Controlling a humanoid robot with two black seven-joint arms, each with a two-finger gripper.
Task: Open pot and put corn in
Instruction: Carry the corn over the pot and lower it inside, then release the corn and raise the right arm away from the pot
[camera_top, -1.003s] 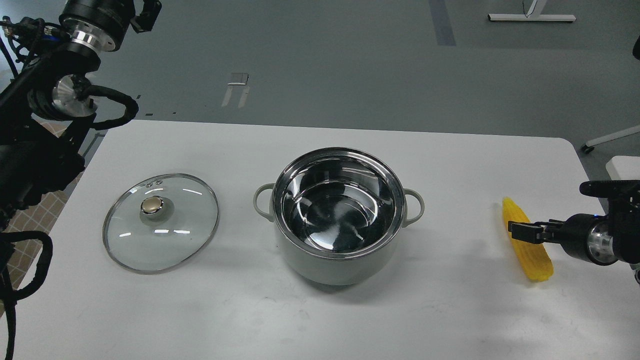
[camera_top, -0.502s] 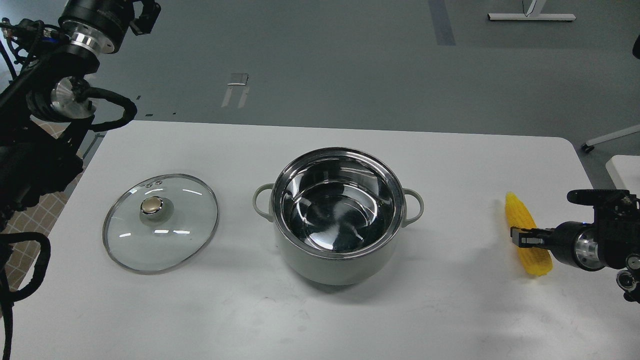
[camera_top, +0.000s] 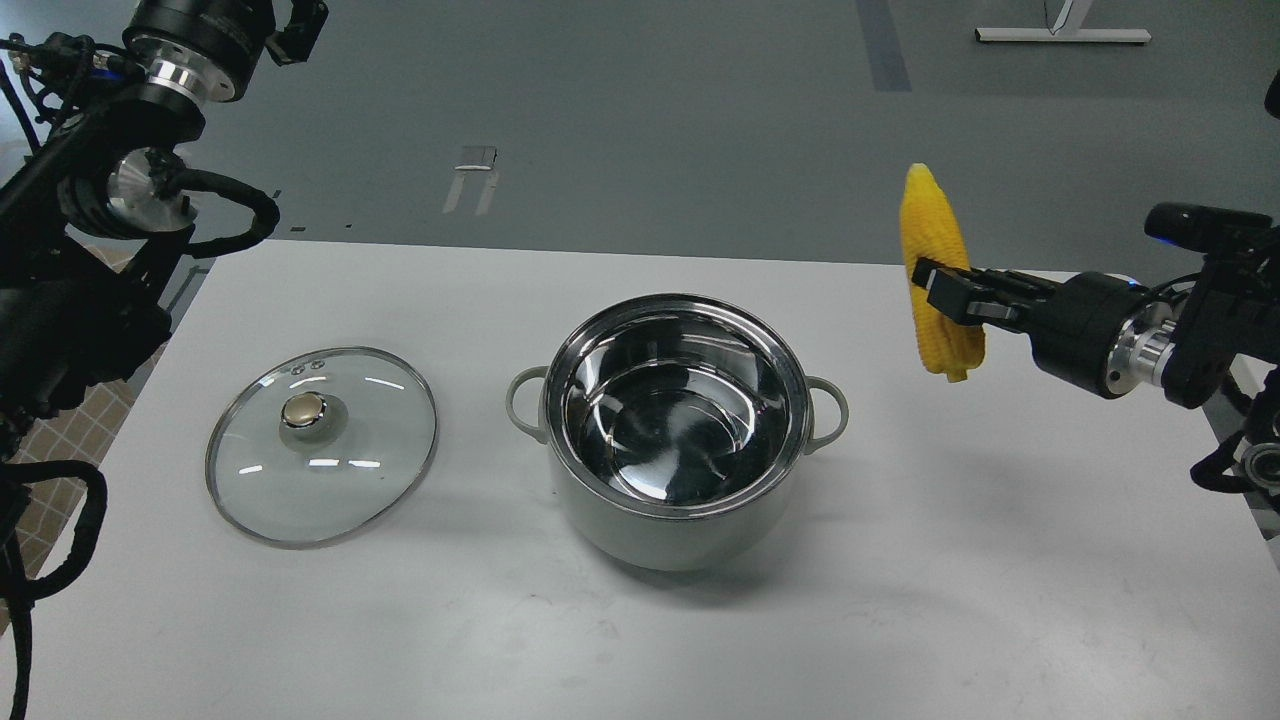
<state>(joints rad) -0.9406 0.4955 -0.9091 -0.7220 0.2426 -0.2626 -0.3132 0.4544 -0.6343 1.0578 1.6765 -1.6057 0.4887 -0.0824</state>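
Gripper on your right arm (camera_top: 945, 285) was clamped on the corn (camera_top: 936, 276), held in the air to the right of the open pot (camera_top: 676, 430).

You had the cob nearly upright, tip up, gripped at about mid-length, with the pot lying to its left and lower on the desk (camera_top: 1000, 600); your right arm was by far the nearer one. The glass lid (camera_top: 322, 444) lay flat on the desk left of the pot, well apart from it. Your left gripper (camera_top: 298, 25) was up at the top left, its fingers out of view. No brand, label or writing could be read anywhere.
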